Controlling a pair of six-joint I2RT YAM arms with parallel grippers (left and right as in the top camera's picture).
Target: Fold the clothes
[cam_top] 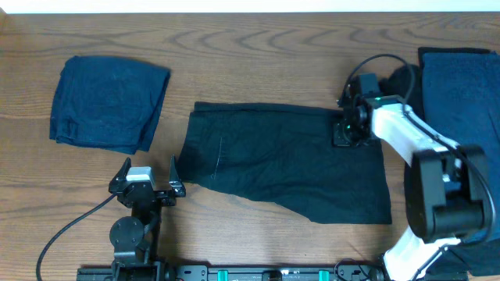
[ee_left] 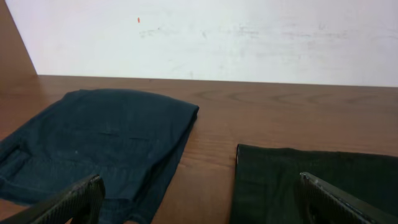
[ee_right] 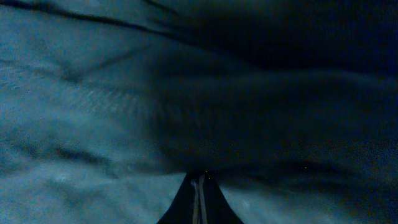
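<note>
The black garment [cam_top: 289,160] lies spread flat on the table [cam_top: 258,47]. The right gripper [cam_top: 342,134] is pinched shut on its far right corner, seemingly to straighten it out. The left gripper [cam_top: 148,173] hangs wide open and empty, just beside the near left corner.

**Materials / finish rundown**

- table [cam_top: 258,62]: wood, clear grain, smooth, low satin sheen
- black garment [cam_top: 289,160], mid-table: thin soft cloth, matt, lightly creased
- navy garment [cam_top: 105,101], towards the far-left corner: cloth, matt, fine weave, stitched seams show up close
- navy pile [cam_top: 461,94], far-right corner: cloth, matt, coarser-looking texture
- left gripper fingers [ee_left: 74,200]: black, plastic look, dull with a faint sheen on the edges
- right arm shell [cam_top: 402,129]: white plastic, smooth, glossy
- cable [cam_top: 70,218]: black, smooth jacket
- wall [ee_left: 249,31]: white, matt, scuffed
</note>
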